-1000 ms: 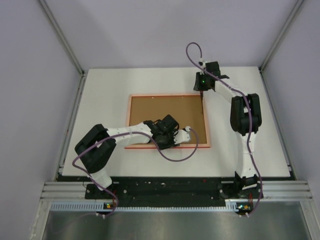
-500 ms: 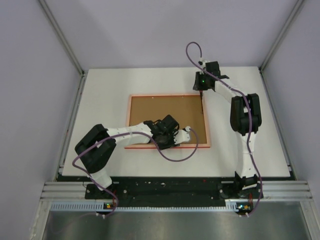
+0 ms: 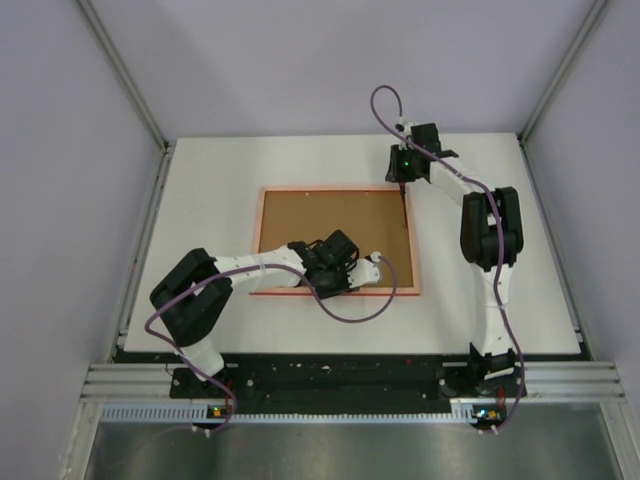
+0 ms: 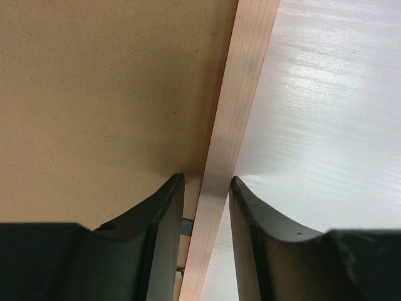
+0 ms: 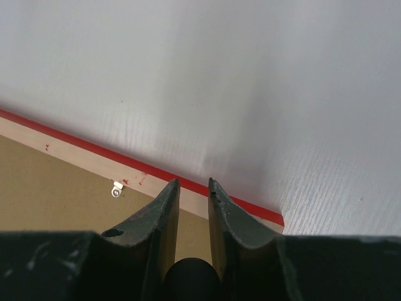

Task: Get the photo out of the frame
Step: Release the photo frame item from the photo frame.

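The frame point(image 3: 335, 190) lies face down on the white table, its pale pinkish rim around the brown backing board point(image 3: 330, 225). The photo is hidden under that board. My left gripper point(image 3: 352, 285) is at the frame's near rim. In the left wrist view it point(image 4: 205, 179) stands open astride the rim point(image 4: 241, 94): one finger over the board, the other on the table side against the rim. My right gripper point(image 3: 403, 188) is at the far right corner. Its tips point(image 5: 193, 182) hover over the rim point(image 5: 75, 157) a narrow gap apart, with a dark rounded thing between the fingers.
A small metal clip point(image 5: 117, 188) sits on the board beside the far rim. The frame's red outer edge point(image 5: 144, 168) ends at a corner point(image 5: 280, 219). White table point(image 3: 220, 170) surrounds the frame, and purple cables loop beside both arms.
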You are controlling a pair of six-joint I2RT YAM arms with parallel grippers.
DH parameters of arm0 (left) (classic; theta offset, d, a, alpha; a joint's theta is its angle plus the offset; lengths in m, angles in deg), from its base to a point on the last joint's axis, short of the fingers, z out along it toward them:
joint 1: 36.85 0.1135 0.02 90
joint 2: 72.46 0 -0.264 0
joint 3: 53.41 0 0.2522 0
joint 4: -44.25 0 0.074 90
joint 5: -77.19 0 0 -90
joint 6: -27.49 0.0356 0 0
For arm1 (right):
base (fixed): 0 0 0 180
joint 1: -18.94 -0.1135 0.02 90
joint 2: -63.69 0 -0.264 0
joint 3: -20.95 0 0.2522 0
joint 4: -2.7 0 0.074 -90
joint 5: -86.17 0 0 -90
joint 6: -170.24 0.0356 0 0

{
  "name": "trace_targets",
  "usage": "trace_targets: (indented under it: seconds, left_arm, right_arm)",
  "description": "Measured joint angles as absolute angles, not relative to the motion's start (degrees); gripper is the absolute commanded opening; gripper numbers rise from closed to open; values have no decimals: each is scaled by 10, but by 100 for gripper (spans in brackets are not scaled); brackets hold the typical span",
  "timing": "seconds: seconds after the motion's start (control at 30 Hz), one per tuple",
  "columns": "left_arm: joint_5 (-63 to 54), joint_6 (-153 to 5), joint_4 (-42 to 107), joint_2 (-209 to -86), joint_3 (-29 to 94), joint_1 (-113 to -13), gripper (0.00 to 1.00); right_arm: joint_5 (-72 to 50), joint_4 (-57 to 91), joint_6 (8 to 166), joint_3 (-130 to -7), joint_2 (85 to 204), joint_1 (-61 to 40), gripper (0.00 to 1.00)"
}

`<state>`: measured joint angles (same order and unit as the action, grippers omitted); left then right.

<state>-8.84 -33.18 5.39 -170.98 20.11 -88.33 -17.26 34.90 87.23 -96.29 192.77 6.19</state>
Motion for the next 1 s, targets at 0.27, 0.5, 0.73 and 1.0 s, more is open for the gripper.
trace_targets:
  seconds: [0.27,0.5,0.73,1.0]
  left_arm:
    - [-98,-340,57,-1711,201,-884,38]
    - [-120,-359,59,-1714,203,-887,29]
    - [-153,-378,58,-1725,214,-889,24]
    - [-176,-386,65,-1737,225,-890,24]
  right_arm:
    - [-173,349,874,-963,1927,62,0]
    - [-165,340,890,-948,1927,63,0]
    - [-152,334,897,-928,1917,64,0]
    - [-150,330,918,-893,1902,63,0]
